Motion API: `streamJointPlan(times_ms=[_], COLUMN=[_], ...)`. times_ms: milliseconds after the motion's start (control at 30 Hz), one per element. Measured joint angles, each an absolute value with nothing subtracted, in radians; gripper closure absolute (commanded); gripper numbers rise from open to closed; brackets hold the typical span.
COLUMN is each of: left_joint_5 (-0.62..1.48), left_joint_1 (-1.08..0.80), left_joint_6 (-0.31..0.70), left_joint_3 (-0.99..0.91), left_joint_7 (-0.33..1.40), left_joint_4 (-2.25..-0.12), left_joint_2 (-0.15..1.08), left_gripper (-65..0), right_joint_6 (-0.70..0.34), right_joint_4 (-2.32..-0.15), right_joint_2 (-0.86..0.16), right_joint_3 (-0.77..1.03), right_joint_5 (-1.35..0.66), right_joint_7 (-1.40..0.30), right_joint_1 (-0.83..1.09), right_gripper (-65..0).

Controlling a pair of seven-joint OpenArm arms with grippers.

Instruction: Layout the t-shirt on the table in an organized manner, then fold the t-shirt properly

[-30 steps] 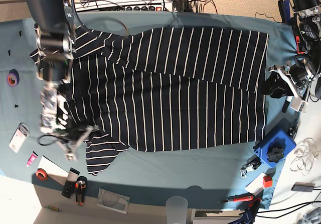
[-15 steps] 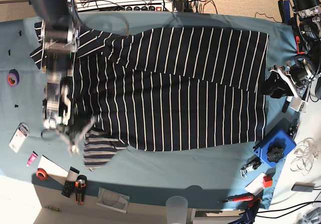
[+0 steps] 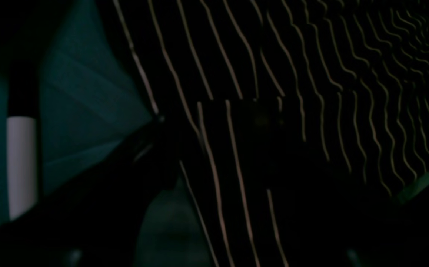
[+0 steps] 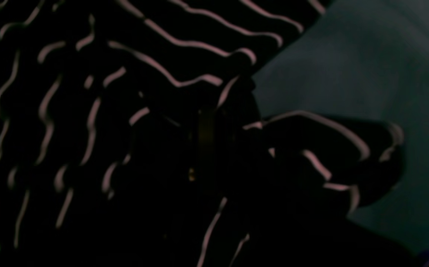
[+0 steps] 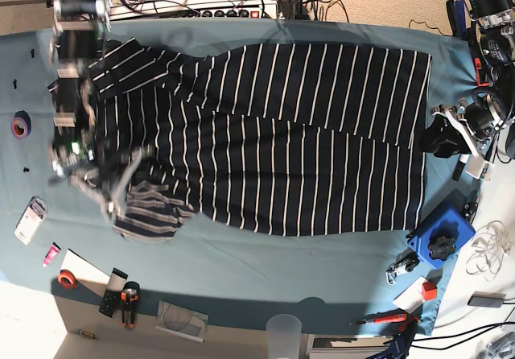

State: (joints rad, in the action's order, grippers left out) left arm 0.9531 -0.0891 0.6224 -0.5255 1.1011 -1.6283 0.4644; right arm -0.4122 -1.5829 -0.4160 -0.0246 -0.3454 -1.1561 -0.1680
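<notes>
Two arms over the table (image 5: 265, 278). T-shirt (image 5: 306, 142) lies spread across the teal cloth, hem toward base view's right, sleeves at its left. Right gripper (image 5: 113, 194) is clamped on the near sleeve, fabric bunched & lifted into a lump; right wrist cam shows striped folds pinched. Left gripper (image 5: 451, 129) sits just beside the hem edge, jaws apart, holding nothing. Purple tape roll (image 5: 21, 124) near table's left edge.

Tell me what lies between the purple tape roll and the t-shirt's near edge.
In the base view, only bare teal table lies between the purple tape roll and the t-shirt; nearer the shirt, the right arm's tool overlaps its edge.
</notes>
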Motion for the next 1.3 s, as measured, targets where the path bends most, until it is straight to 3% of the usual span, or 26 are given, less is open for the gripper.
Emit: streamJointPlan(times_ms=[333, 400, 467, 567, 667, 933, 1000, 1100, 1300], left_joint_5=[0.952, 0.953, 0.953, 0.953, 0.953, 0.953, 0.953, 0.953, 0.953], left_joint_1=[-0.089, -0.089, -0.089, -0.089, -0.089, -0.089, -0.089, -0.088, -0.088], left_joint_6=[0.622, 0.622, 0.622, 0.622, 0.622, 0.622, 0.622, 0.622, 0.622], left_joint_3=[-0.525, -0.525, -0.525, -0.525, -0.525, -0.525, -0.525, -0.525, -0.525], left_joint_7=[1.102, 1.102, 1.102, 1.102, 1.102, 1.102, 1.102, 1.102, 1.102], left_joint_4=[-1.628, -1.628, -1.628, -1.628, -1.628, -1.628, -1.628, -1.628, -1.628], left_joint_2=[0.463, 0.463, 0.463, 0.463, 0.463, 0.463, 0.463, 0.463, 0.460], left_gripper=[-26.5, -26.5, -26.5, -26.5, -26.5, -26.5, -26.5, -26.5, -26.5], right_joint_6=[-0.416, -0.416, -0.416, -0.414, -0.416, -0.411, -0.345, -0.222, -0.224], right_joint_4=[-1.650, -1.650, -1.650, -1.650, -1.665, -1.719, -1.717, -1.640, -1.248], right_joint_2=[-0.404, -0.404, -0.404, -0.405, -0.423, -0.429, -0.428, -0.428, -0.413], right_joint_3=[-0.025, -0.025, -0.024, -0.024, -0.025, 0.014, 0.013, 0.015, 0.018], right_joint_5=[-0.282, -0.258, -0.259, -0.331, -0.391, -0.288, -0.237, -0.124, -0.151], right_joint_7=[-1.137, -1.137, -1.152, -1.196, -1.129, -1.102, -1.065, -0.979, -0.941], right_joint_1=[-0.064, -0.064, -0.064, -0.075, -0.093, -0.205, -0.211, -0.227, -0.354], right_gripper=[-0.7, -10.7, -15.6, -15.6, -15.5, -15.5, -15.5, -15.5, -15.5])
